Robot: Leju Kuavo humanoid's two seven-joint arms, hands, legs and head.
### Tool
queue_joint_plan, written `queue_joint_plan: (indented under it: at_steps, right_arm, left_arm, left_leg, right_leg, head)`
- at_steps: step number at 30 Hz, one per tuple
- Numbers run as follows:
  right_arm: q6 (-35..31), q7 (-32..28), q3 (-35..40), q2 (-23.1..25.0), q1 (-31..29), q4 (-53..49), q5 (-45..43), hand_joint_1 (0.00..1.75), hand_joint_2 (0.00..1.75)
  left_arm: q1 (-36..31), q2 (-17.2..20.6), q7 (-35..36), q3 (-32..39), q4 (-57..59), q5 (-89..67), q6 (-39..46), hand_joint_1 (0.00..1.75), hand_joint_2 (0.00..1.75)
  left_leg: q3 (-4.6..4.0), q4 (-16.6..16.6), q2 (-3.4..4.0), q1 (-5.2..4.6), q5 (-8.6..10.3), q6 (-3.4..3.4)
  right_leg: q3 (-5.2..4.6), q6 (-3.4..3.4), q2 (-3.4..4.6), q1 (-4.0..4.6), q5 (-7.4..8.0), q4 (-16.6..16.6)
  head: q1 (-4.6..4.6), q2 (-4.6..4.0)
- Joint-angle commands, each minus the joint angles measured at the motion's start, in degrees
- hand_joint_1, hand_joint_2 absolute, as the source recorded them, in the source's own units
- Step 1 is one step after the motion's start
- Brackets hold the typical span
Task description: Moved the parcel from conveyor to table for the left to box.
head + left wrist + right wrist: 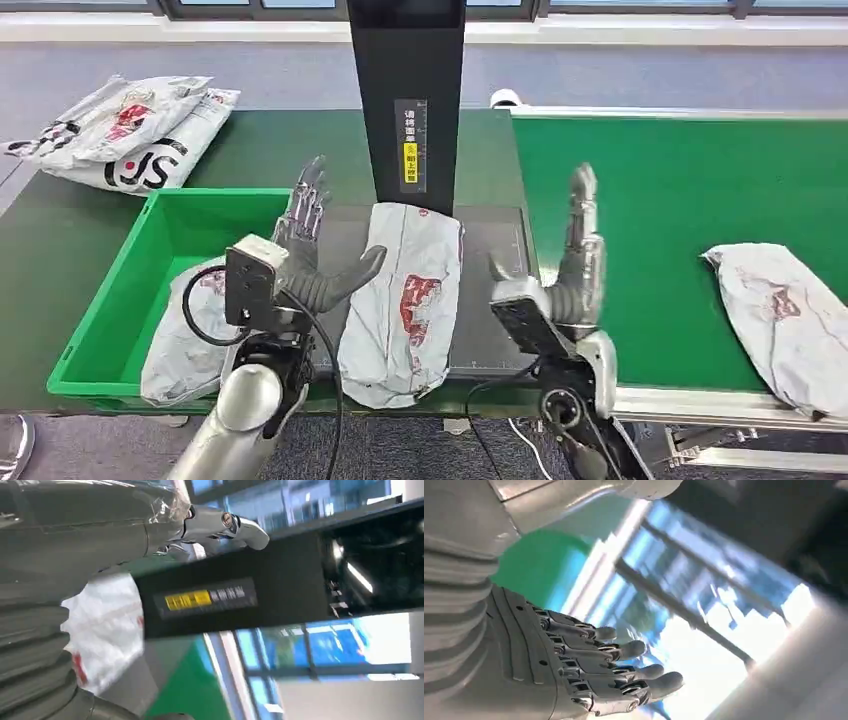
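Note:
A grey plastic parcel (405,305) with red print lies on the dark scale plate (490,290) between my two hands, in front of the black post (407,100). My left hand (305,250) is raised just left of it, fingers spread, thumb reaching toward the parcel's edge, holding nothing. My right hand (580,250) stands upright to the right of the parcel, fingers straight, empty. In the left wrist view the parcel (107,630) shows white beside the post (240,590). The right wrist view shows the hand's extended fingers (624,670). Another grey parcel (785,315) lies on the green conveyor (660,200).
A green bin (170,240) at the left holds one parcel (185,340). Two more parcels (125,130) are stacked at the table's far left. The conveyor's metal frame (720,405) runs along the front right.

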Motion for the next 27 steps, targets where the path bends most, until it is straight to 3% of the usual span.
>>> queue_joint_plan:
  at_steps: [1,4,9,18,27]
  right_arm:
    - [-1.94,-6.14,-16.16,2.22,4.52,-12.43,-0.34,0.00,1.75]
    - [-1.94,-7.54,-18.05,2.57,4.09,-11.58,-0.93,0.00,1.75]
    - [-1.94,-8.72,-21.61,4.53,3.95,-10.50,-0.29,0.00,1.75]
    - [-1.94,-10.04,-21.27,4.31,4.14,-8.90,-1.55,0.00,1.75]
    - [-1.94,-9.47,-19.91,5.77,1.20,-6.93,-1.12,0.00,1.75]
  left_arm:
    - [-9.16,-0.99,8.00,-5.36,22.88,-15.87,-8.76,0.00,1.75]
    - [-12.57,-4.09,5.47,-6.78,32.80,-16.00,-7.56,0.00,1.75]
    - [-14.78,-5.14,5.37,-9.46,38.87,-17.52,-6.62,0.00,1.75]
    - [-17.05,-6.44,5.42,-11.29,44.52,-19.04,-7.40,0.00,1.75]
    - [-21.63,-11.51,4.36,-13.34,58.26,-19.90,-7.21,0.00,1.75]
  left_leg:
    - [0.08,-0.08,-0.30,-0.04,0.04,0.03]
    - [0.07,-0.07,-0.41,-0.04,0.09,0.06]
    - [0.11,-0.07,-0.13,0.00,0.07,0.12]
    - [0.20,-0.05,0.10,-0.05,0.02,0.10]
    - [0.10,0.00,0.13,-0.04,0.04,0.12]
  right_leg:
    - [0.17,0.01,-0.36,-0.03,-0.10,-0.03]
    - [0.16,0.05,-0.48,-0.07,-0.07,-0.08]
    - [0.19,0.10,-0.24,-0.06,0.07,-0.15]
    - [0.18,0.10,0.01,-0.09,0.09,-0.12]
    - [0.11,0.11,0.03,-0.09,0.12,-0.11]
  head:
    - [0.00,-0.02]
    - [0.00,-0.02]
    - [0.00,0.00]
    - [0.00,0.00]
    - [0.00,-0.02]
